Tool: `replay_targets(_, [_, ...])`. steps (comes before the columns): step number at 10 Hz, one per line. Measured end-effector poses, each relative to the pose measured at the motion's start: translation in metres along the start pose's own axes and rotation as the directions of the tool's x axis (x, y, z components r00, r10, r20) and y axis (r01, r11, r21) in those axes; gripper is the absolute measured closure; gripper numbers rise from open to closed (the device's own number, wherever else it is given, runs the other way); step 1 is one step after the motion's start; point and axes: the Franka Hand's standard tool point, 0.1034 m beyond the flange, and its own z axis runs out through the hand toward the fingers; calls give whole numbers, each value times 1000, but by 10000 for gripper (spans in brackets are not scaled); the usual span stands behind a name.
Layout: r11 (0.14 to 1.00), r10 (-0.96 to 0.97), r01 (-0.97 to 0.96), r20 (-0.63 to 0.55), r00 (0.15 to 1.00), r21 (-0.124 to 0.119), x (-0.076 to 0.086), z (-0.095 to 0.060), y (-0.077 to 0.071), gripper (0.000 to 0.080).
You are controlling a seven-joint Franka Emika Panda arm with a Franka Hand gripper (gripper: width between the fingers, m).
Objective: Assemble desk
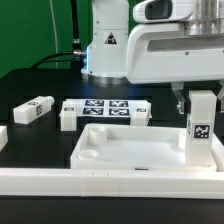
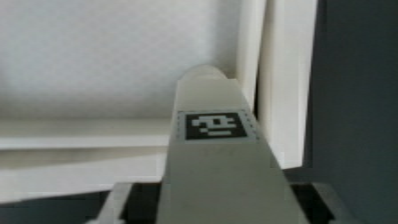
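The white desk top (image 1: 125,150) lies rim-up on the black table, near the front. My gripper (image 1: 201,100) is shut on a white square leg (image 1: 201,125) and holds it upright over the top's corner on the exterior view's right. The leg's lower end is at or in that corner; I cannot tell whether it is seated. In the wrist view the tagged leg (image 2: 217,135) runs from my gripper (image 2: 217,205) down to the top's floor beside its raised rim (image 2: 260,70).
The marker board (image 1: 105,107) lies behind the desk top. Loose legs lie at its two ends (image 1: 68,117) (image 1: 141,113), and another leg (image 1: 32,110) farther to the exterior view's left. A long white rail (image 1: 100,182) edges the table front. The robot base (image 1: 105,45) stands at the back.
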Motion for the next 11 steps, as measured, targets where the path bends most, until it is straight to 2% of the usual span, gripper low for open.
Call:
replay_targets(2, [978, 209, -209, 2, 978, 3, 0, 0, 0, 509])
replay_targets(4, [921, 390, -390, 3, 921, 3, -1, 1, -1, 509])
replay_targets(7, [763, 646, -646, 12, 763, 8, -2, 1, -3, 509])
replay_targets(9, [674, 738, -738, 19, 674, 10, -2, 1, -3, 509])
replay_targets(10, [598, 801, -802, 29, 598, 11, -2, 1, -5, 509])
replay_targets(11, [563, 826, -826, 34, 563, 5, -3, 1, -6, 509])
